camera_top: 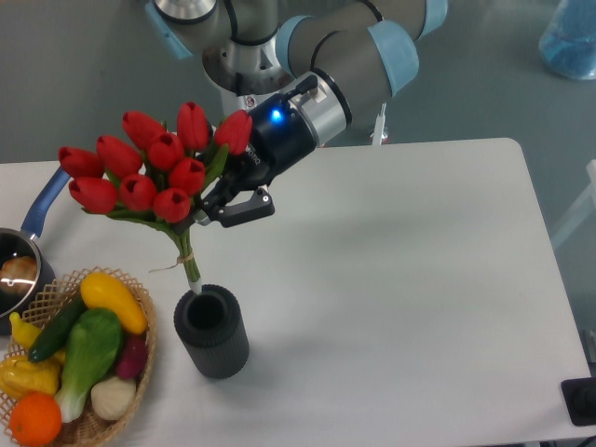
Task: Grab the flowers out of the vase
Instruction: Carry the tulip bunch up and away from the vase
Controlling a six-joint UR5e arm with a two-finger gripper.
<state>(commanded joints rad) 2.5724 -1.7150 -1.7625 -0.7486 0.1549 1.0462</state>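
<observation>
Nearest my camera sits the wicker basket [140, 321] of vegetables and fruit at the lower left, and just beside it on the table [419, 279] stands the vase [212, 332], dark grey, ribbed, upright, mouth open to the view.

From what I see, the lift is under way: the flowers [149, 172] hang above the vase and lean up and to the left, with only the pale stem ends at the rim of the mouth. I can't tell from this angle whether those tips are just inside it or already clear. The gripper [226, 194] comes in from the right, and its fingers [244, 207] look clenched on the bunch just under the heads, though leaves hide the actual contact.

For the next move I'd want a straight upward pull, slow, so the stem ends don't catch the rim and tip the vase, then a carry away from the basket and the blue-handled saucepan [23, 261] at the left edge.

As for the bunch: red tulip buds, closely packed, on green stems bound with a tie low down, spreading wider than the vase.
</observation>
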